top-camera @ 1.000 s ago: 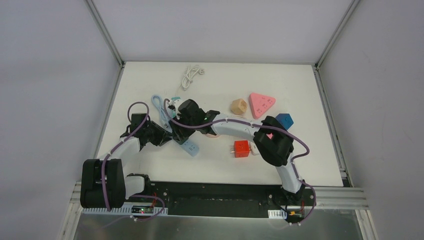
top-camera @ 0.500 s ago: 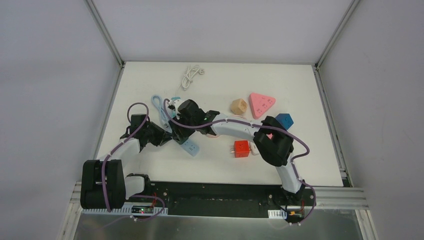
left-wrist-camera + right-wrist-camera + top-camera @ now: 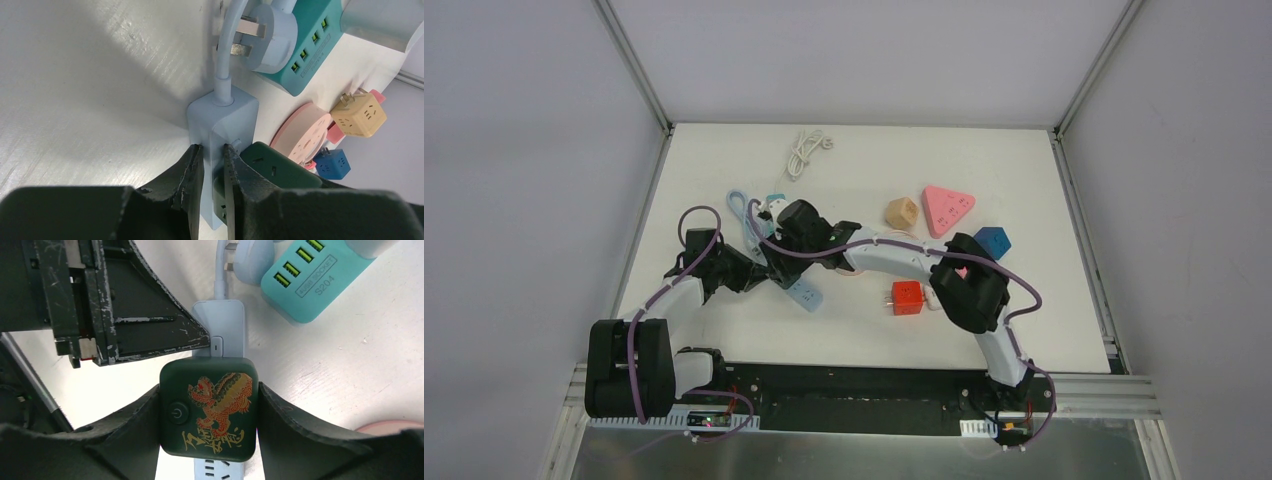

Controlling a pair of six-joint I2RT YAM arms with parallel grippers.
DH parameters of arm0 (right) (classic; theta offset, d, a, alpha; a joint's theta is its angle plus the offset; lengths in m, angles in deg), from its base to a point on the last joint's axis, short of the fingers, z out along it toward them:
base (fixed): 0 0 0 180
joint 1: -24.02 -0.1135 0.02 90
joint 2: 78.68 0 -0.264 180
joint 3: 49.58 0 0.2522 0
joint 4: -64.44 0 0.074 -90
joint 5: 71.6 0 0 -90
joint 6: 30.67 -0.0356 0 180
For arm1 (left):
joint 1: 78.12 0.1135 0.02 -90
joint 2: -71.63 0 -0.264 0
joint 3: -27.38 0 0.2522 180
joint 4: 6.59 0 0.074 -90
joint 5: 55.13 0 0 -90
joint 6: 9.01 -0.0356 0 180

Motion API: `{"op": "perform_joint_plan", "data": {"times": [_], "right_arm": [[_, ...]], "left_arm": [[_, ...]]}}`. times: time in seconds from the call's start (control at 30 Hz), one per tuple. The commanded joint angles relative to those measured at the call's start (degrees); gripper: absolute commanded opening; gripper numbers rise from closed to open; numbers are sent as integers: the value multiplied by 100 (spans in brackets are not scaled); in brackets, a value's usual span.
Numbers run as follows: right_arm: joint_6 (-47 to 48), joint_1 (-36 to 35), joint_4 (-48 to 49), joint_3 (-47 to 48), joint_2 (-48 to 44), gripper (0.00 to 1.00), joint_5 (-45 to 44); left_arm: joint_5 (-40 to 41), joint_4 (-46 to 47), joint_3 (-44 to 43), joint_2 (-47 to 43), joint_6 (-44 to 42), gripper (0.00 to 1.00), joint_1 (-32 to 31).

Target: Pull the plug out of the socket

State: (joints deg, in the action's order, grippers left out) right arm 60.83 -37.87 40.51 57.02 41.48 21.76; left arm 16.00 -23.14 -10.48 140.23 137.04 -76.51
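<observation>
Your left hand [image 3: 210, 156] pinches the pale blue power strip [image 3: 222, 117] near its cable end. Your right hand [image 3: 207, 407] clamps the dark green plug [image 3: 210, 390], which sits on that strip. Nothing has visibly moved since half a second ago.

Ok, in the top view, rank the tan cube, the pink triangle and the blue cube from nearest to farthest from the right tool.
1. Tan cube, off to the right of the right tool.
2. Pink triangle, just right of that cube.
3. Blue cube, farthest right, slightly nearer the front.
</observation>
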Motion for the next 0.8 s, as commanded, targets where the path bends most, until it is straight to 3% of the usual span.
{"op": "perform_joint_plan", "data": {"times": [0.0, 0.17, 0.27, 0.47, 0.57, 0.67, 0.77], "right_arm": [[-440, -47, 850, -36, -494, 0, 714], [407, -602, 231, 349, -298, 0, -611], [320, -475, 321, 273, -383, 0, -582], [-642, 96, 1238, -373, -851, 0, 763], [-263, -219, 950, -209, -714, 0, 362], [455, -565, 435, 101, -469, 0, -727], [455, -538, 483, 85, -525, 0, -827]], "left_arm": [[432, -485, 274, 194, -129, 20, -11], [434, -479, 274, 209, -130, 20, -11], [412, -468, 265, 224, -130, 19, -11], [390, -413, 307, 236, -121, 19, -11], [381, -407, 324, 234, -112, 19, -11], [378, -390, 322, 242, -112, 19, -11], [360, -394, 317, 244, -110, 19, -11]]}}
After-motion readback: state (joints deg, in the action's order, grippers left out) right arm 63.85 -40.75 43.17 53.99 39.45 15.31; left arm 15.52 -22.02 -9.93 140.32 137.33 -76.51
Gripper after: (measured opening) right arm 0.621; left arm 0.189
